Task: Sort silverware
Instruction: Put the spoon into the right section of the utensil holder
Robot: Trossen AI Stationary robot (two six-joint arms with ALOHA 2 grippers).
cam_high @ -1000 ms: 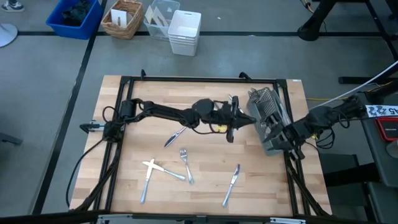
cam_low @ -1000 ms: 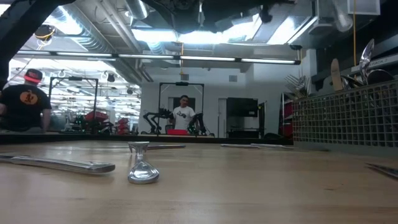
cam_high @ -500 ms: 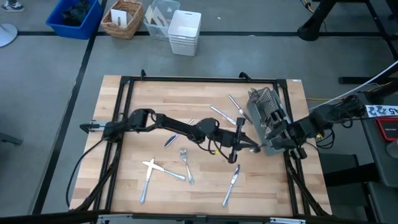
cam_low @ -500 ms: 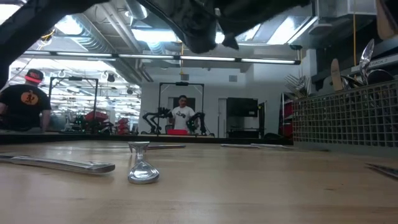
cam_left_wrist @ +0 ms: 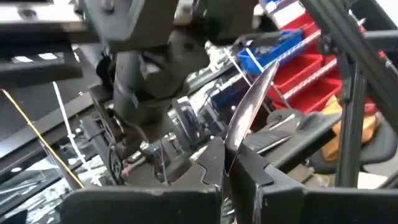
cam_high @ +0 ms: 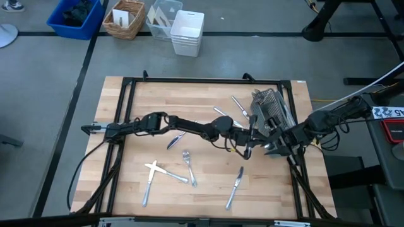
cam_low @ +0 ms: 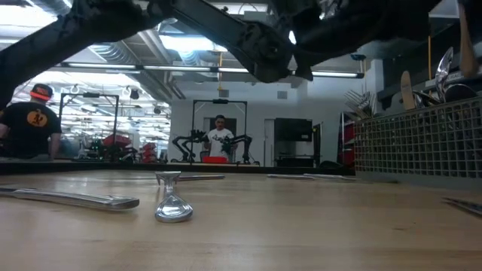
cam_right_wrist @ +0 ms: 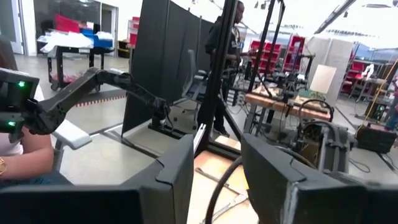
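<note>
Left claw (cam_high: 247, 142) has swung from counter center toward 3 o'clock, clamping a knife (cam_left_wrist: 249, 112), nearing the caddy (cam_high: 270, 115); right claw (cam_high: 278, 144) is waiting open beside it. Handover looks imminent.

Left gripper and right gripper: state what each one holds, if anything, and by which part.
The left gripper is shut on a knife, gripping the handle. The right gripper is open and holds nothing.
</note>
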